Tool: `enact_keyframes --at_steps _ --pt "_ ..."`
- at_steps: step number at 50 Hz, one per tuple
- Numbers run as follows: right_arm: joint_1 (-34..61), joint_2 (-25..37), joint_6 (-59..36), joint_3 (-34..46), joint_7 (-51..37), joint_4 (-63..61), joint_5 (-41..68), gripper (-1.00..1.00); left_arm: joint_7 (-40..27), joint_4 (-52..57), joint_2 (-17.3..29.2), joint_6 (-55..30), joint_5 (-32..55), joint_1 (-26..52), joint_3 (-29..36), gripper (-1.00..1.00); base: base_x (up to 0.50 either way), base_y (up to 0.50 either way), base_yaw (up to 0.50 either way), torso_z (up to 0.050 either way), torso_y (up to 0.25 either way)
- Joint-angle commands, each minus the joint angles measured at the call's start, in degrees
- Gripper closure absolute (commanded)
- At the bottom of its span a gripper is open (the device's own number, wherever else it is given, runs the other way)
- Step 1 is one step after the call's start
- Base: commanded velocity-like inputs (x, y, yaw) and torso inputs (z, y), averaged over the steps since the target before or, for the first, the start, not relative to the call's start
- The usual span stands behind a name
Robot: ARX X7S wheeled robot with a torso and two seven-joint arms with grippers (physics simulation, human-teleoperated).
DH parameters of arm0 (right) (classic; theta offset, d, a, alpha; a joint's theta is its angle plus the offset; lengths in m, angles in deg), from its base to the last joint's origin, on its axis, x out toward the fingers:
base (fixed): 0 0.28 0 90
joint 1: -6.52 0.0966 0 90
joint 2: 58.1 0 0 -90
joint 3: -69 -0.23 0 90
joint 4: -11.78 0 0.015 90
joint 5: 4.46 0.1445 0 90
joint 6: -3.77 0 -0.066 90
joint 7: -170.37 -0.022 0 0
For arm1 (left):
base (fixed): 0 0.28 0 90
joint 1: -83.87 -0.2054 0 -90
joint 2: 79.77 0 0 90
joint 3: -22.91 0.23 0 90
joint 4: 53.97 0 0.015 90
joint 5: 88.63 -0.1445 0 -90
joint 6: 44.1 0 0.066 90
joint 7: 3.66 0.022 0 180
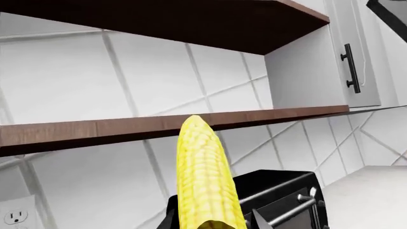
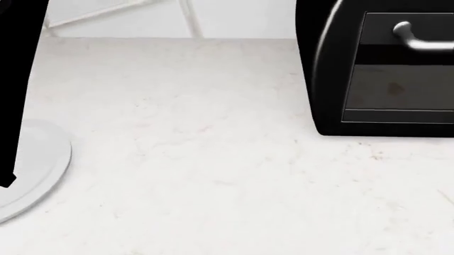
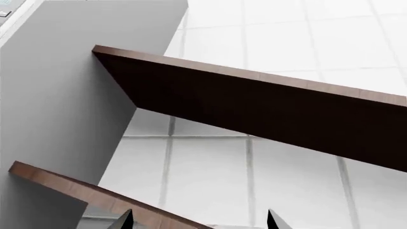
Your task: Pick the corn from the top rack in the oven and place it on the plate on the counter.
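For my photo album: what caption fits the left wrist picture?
Corn in the left gripper, rising before wooden shelves, with a black countertop appliance behind.

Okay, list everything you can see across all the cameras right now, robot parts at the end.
corn: one, bright yellow, held up in front of the left wrist camera
plate: one, white, on the counter at the head view's left edge
counter: one, white marble-look
countertop appliance: one, black with silver handle, on the counter, right
wall shelves: two, dark brown wood, on the tiled wall
wall cabinet: one, white, black handle
outlet: one, white, on the wall
left gripper: hidden behind the corn
right gripper: black fingers apart, empty
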Motion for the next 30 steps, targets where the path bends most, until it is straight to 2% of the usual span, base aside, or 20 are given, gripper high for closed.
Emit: enact_keyframes --at_steps 1,10,26,30 --pt "1.5 -0.1 0.3 -0.3 0.1 0.5 -0.1 -1.00 -0.5 -0.1 -0.2 0.3 0.6 0.7 -0.3 1.00 0.00 0.00 0.00 0.000 0.000" --pt "-0.7 1.1 -0.8 0.2 0.7 -0.4 -1.2 -1.00 -0.6 -0.1 -0.7 0.4 0.0 0.2 -0.1 1.00 0.00 0.02 0.00 0.000 0.000" --pt "-1.5 1.8 -0.4 -0.2 1.0 -0.7 -1.5 -1.00 -0.6 -0.3 -1.1 0.2 -0.3 0.1 0.0 1.00 0.00 0.50 0.00 0.000 0.000" --pt "0.8 1.6 0.7 -0.9 0.4 0.2 -0.3 -1.00 -0.8 0.0 -0.9 0.3 -0.3 -0.1 -0.1 1.00 0.00 0.00 0.00 0.000 0.000"
